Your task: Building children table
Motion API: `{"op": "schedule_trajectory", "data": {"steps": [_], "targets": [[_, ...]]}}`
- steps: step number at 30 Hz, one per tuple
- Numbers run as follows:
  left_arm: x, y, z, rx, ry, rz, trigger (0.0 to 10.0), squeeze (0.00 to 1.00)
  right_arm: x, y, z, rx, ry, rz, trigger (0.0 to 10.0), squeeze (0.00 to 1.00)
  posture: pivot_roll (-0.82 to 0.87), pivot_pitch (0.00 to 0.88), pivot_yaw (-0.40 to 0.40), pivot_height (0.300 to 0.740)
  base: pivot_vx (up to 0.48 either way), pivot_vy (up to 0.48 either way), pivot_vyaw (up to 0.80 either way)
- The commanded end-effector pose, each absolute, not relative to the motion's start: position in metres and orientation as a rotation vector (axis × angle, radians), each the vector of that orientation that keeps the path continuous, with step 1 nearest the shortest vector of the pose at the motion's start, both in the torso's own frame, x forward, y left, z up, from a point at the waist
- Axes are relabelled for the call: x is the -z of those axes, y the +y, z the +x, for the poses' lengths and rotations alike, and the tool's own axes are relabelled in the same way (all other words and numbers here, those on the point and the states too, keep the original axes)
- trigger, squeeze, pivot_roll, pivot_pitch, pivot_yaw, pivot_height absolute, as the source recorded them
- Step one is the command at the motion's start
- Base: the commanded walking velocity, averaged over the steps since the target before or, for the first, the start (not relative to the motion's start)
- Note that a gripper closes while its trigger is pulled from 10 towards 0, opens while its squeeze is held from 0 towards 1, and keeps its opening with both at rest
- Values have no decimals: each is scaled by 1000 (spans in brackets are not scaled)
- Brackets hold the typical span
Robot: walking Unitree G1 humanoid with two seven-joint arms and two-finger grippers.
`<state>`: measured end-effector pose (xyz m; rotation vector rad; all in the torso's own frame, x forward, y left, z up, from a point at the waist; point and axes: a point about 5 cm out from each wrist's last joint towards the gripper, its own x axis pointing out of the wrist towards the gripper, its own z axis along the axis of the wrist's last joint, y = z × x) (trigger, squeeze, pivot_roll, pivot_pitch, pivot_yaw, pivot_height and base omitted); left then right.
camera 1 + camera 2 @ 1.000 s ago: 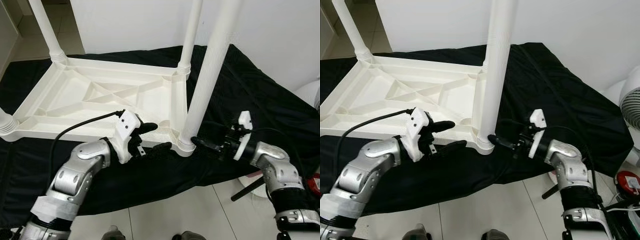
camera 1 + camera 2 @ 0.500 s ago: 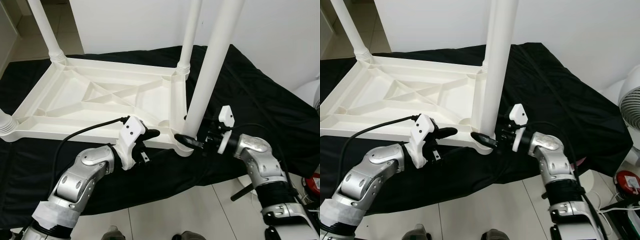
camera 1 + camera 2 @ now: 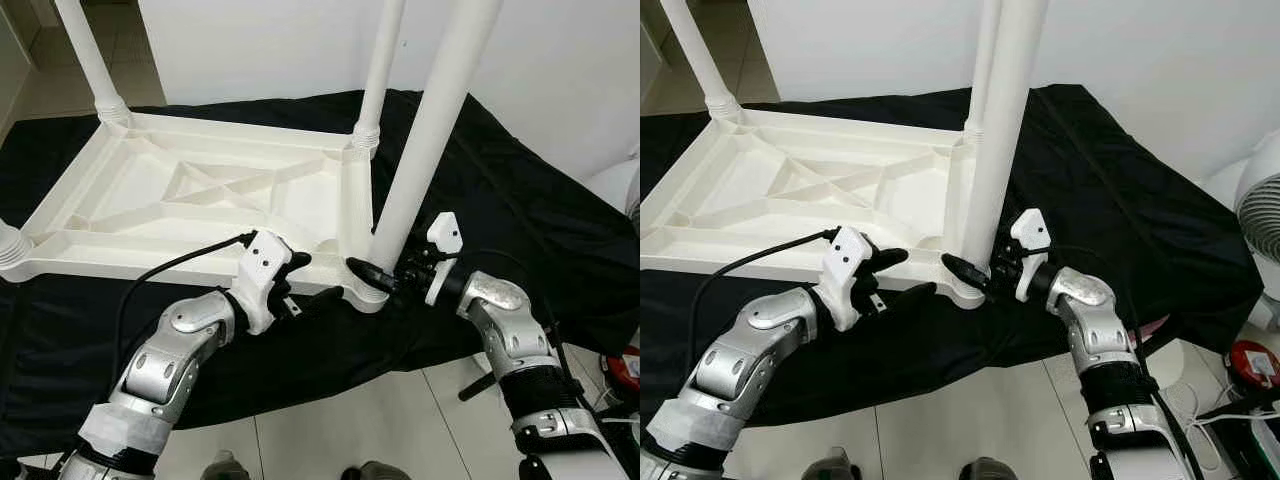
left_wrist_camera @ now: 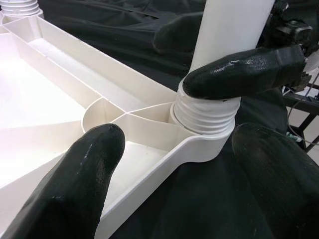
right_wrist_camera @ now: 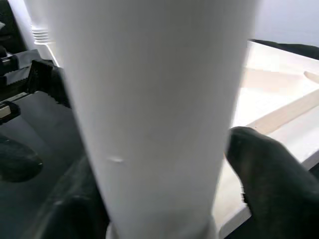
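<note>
Inverted white table top [image 3: 200, 190] lies on black cloth [image 3: 520, 210]; right tool [image 3: 372, 276] grips the near-right leg [image 3: 420, 150] at its threaded base (leg upright), left tool [image 3: 305, 283] open, straddling the table top's near edge beside it.

Near leg [image 3: 425, 140] cut off at top edge, far legs [image 3: 88, 55] too (tabletop's face hidden underneath)

The upturned table [image 3: 200, 195] and its legs [image 3: 425, 150] look like smooth white plastic with a soft sheen — threaded ridges ring the near leg's base [image 4: 204, 117]. Beneath lies matt black cloth [image 3: 520, 200]. The fingers [image 4: 244, 72] are black, slightly glossy; the arms [image 3: 165, 350] are brushed silver metal.
</note>
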<state>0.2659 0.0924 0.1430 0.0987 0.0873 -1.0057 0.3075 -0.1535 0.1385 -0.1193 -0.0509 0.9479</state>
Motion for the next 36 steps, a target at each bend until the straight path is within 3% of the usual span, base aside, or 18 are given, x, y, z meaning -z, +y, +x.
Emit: {"op": "schedule_trajectory", "data": {"steps": [1, 14, 15, 23, 28, 36], "targets": [[-140, 92, 266, 998, 92, 120, 10000, 0, -132, -161, 307, -922, -24, -125, 0, 0, 26, 0, -30, 740, 0, 0, 0], [-136, 80, 268, 963, 64, 117, 10000, 0, -124, -171, 306, -803, 18, -135, 0, 0, 15, 0, -24, 740, 0, 0, 0], [-136, 78, 269, 952, 57, 107, 10000, 0, -123, -170, 307, -750, 21, -129, 10000, 0, 8, 0, -28, 740, 0, 0, 0], [-138, 74, 277, 892, 38, 75, 10000, 0, -121, -164, 311, -531, 22, -89, 10000, 0, 3, 0, -29, 740, 0, 0, 0], [-140, 72, 284, 852, 27, 64, 10000, 0, -125, -141, 306, -239, -27, -50, 10000, 0, 1, 0, -27, 740, 0, 0, 0], [-141, 71, 286, 841, 9, 71, 10000, 0, -127, -124, 303, -46, -35, 40, 10000, 0, -6, 0, -29, 740, 0, 0, 0]]}}
